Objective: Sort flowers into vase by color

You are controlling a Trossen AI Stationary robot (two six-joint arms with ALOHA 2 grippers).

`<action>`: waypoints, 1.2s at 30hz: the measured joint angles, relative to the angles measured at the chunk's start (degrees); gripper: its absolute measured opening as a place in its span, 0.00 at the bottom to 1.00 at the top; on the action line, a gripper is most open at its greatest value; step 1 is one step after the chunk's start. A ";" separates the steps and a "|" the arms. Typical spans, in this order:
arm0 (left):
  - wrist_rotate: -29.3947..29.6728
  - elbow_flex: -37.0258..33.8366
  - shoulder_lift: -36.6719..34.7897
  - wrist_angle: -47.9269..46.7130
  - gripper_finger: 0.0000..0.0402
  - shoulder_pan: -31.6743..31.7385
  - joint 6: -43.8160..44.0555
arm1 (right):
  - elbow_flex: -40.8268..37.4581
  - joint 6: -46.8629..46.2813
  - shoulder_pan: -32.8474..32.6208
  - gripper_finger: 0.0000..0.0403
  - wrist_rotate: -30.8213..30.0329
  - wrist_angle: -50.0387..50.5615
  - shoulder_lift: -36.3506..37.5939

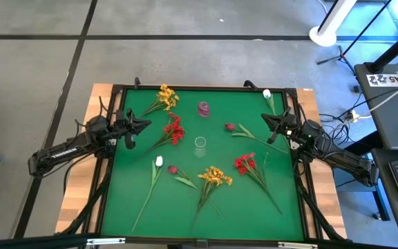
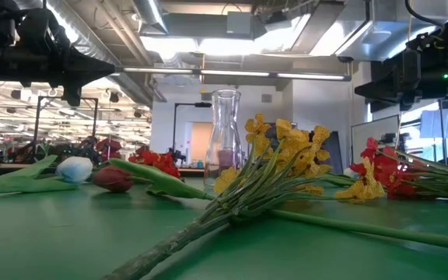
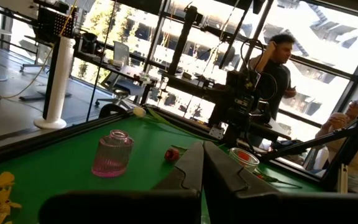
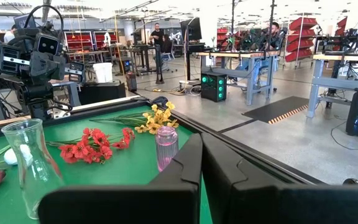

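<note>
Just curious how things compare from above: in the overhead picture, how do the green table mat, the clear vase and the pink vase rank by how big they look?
1. Green mat, by far the largest.
2 and 3. Clear vase and pink vase look about alike from above, so I won't rank them.

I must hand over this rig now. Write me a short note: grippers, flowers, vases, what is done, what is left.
Left gripper shut and empty, at the mat's left edge. Right gripper shut and empty, at the right edge.
Clear vase mid-mat and pink vase behind it: both empty.
All flowers lie on the green mat: two yellow, two red, two white, two maroon.
Done: nothing. Left: every flower.
</note>
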State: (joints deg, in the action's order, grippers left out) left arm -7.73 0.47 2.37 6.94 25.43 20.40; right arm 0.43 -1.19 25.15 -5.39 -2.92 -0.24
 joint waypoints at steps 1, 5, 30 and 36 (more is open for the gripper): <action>-0.01 -0.02 0.01 -0.01 0.00 -0.02 0.00 | 0.00 0.00 0.00 0.03 0.00 -0.02 -0.01; -0.02 0.00 0.00 0.00 0.00 0.00 0.00 | 0.00 0.00 0.00 0.03 0.00 -0.59 0.00; -0.02 -0.01 0.02 -0.01 0.00 -0.02 0.00 | 18.71 -4.81 0.00 0.03 -3.18 14.01 -6.13; -0.02 0.00 0.00 0.00 0.00 0.00 0.00 | 22.45 -12.77 -0.02 0.03 3.27 18.15 -11.08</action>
State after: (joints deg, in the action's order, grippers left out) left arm -7.75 0.47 2.37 6.94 25.43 20.40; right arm 22.88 -13.97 25.12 -2.12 15.23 -11.31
